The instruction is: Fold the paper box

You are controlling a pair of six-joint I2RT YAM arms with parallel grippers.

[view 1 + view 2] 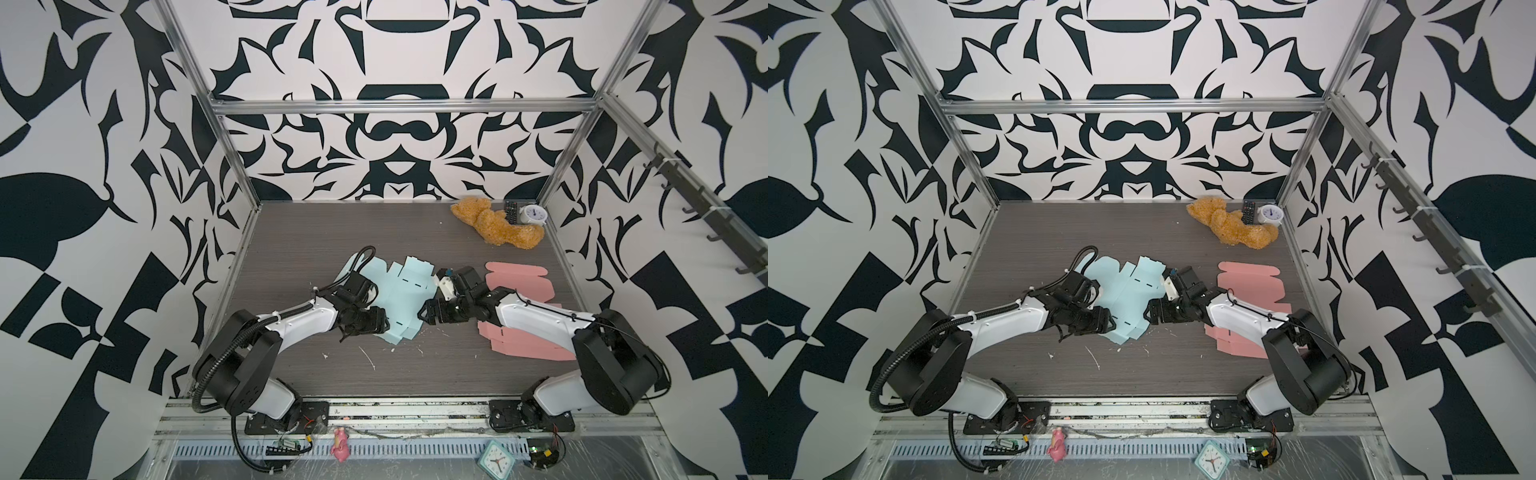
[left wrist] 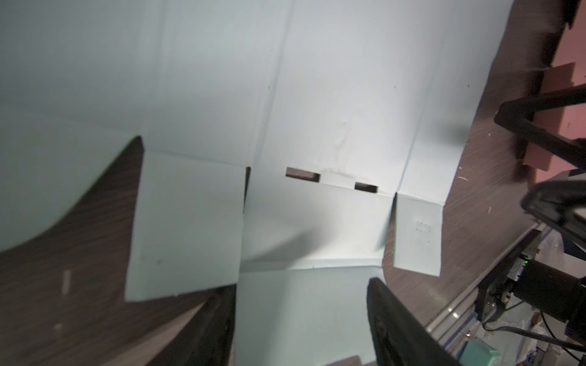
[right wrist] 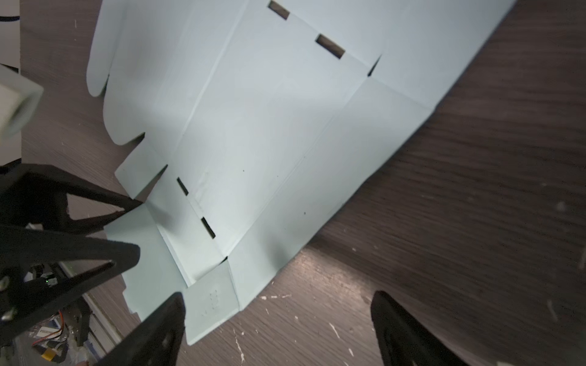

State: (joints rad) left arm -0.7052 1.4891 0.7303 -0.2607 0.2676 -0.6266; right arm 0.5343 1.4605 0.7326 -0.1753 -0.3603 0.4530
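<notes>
**Item: paper box blank [image 1: 399, 291], light blue.** Die-cut sheet lying unfolded, mostly flat, at the middle of the dark wood-grain table [image 1: 332, 232]. Panels are scored, with paired slots [image 2: 302, 175] along two creases and rounded flaps on the far side. In the left wrist view the near flap looks slightly bent at its crease.

**Left gripper [image 2: 298, 283].** At the near-left edge of the blank, fingers [image 2: 396, 317] apart. A narrow near flap lies between them. Whether the pads press on it cannot be told.

**Right gripper [image 3: 279, 294].** At the near-right edge of the blank, jaws wide, a small corner tab and bare table between them. One fingertip sits just beside the small corner tab [image 3: 212, 307].

**Pink box blank [image 1: 517, 276].** Flat sheet to the right of the blue one, partly hidden by the right arm.

**Back right corner.** Golden plush teddy bear [image 1: 494, 226] lying down, black remote control [image 1: 511, 212] and white alarm clock [image 1: 534, 215] just behind it.

**Loose matter.** White scraps [image 1: 368, 358] on the table nearer the arm bases.
</notes>
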